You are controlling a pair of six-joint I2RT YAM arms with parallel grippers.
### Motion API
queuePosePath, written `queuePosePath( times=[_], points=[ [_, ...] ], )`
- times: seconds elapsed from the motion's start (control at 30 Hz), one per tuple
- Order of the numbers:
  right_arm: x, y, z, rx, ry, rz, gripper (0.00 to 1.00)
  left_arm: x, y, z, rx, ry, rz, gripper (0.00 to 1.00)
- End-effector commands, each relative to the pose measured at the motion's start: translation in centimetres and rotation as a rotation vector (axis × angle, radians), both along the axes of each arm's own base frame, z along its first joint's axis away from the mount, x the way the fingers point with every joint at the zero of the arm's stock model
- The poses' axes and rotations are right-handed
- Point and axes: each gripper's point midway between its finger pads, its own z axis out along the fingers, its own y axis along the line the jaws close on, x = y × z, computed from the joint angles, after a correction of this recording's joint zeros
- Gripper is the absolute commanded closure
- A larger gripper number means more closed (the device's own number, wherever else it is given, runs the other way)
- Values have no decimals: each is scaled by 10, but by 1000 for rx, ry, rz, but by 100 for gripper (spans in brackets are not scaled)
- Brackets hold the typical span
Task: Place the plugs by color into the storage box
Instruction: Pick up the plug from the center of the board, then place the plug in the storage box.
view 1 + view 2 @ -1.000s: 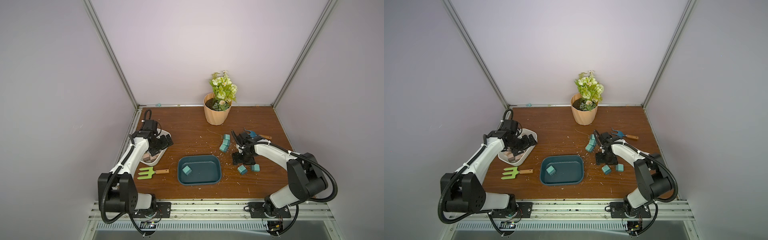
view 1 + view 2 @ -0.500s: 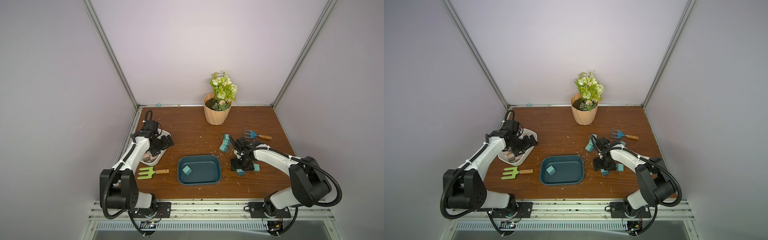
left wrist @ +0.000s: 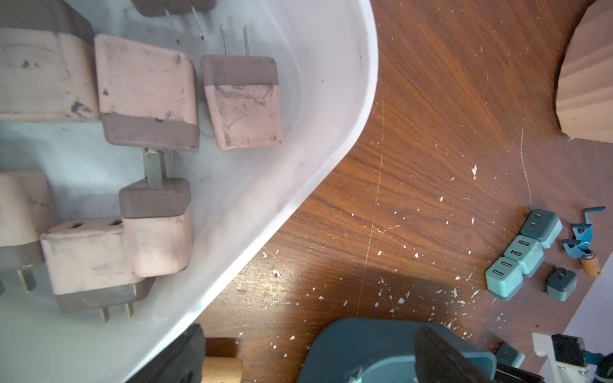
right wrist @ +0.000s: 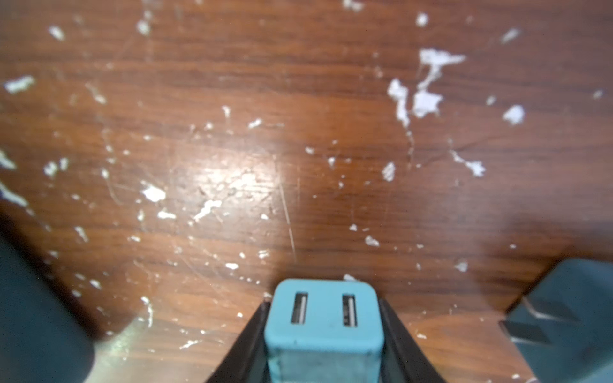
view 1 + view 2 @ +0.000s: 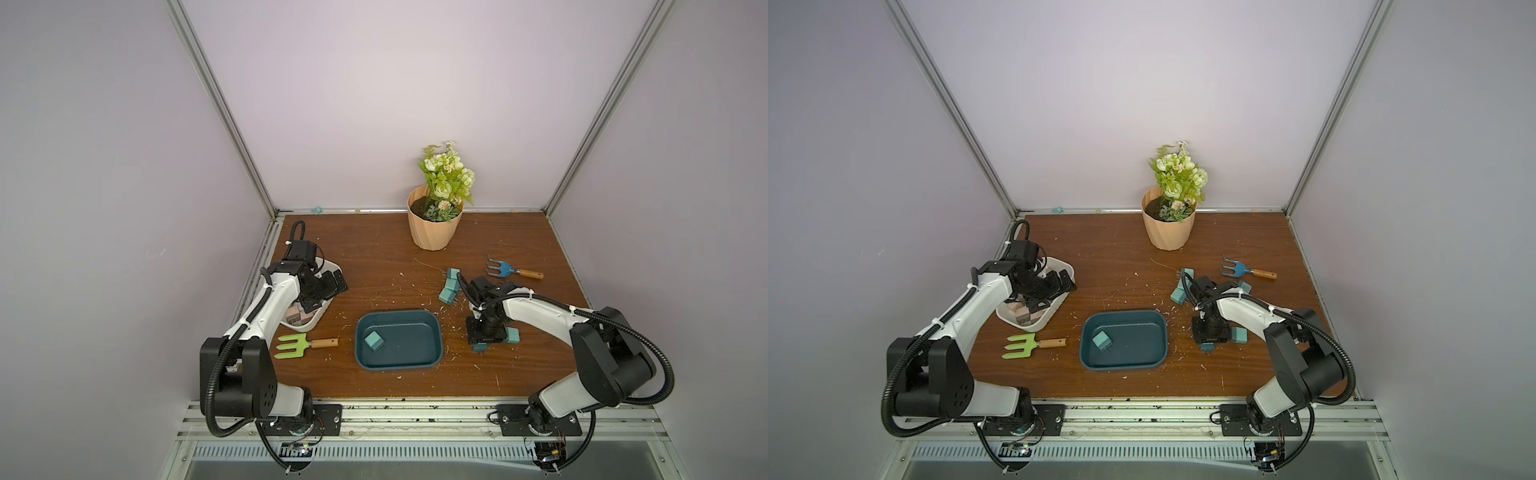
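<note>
Right arm reaches inward, wrist turned straight down; right gripper [image 5: 483, 340] low at the table, just right of the teal tray [image 5: 397, 312]; its fingers [image 4: 252, 341] pinch a teal plug [image 4: 323, 318]; a second teal plug [image 5: 374, 340] lies in that tray. Left arm stretches forward, wrist bent over the white tray [image 3: 331, 159] of pink plugs [image 3: 146, 89]; left gripper [image 5: 327, 291] fingers spread wide.
</note>
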Motion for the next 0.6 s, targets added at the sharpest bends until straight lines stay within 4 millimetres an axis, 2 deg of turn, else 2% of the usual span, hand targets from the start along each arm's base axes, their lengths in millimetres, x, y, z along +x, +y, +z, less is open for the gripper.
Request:
queuePosePath(
  times=[0.0,0.13,0.2,0.3,0.4,0.57],
  points=[
    [13,9,20,15,-43,3,61,3,1,1,-24,-2,26,1],
    [36,35,57,46,-111,34,63,8,-3,4,-47,-11,32,1],
    [46,56,76,71,-144,66,64,10,-3,8,-49,-20,33,1],
    [51,98,97,121,-175,132,66,13,-3,10,-50,-27,30,1],
    [42,147,106,176,-167,226,67,13,-3,10,-49,-26,25,1],
    [17,209,91,171,-129,380,69,7,-4,8,-51,-24,23,1]
  ],
)
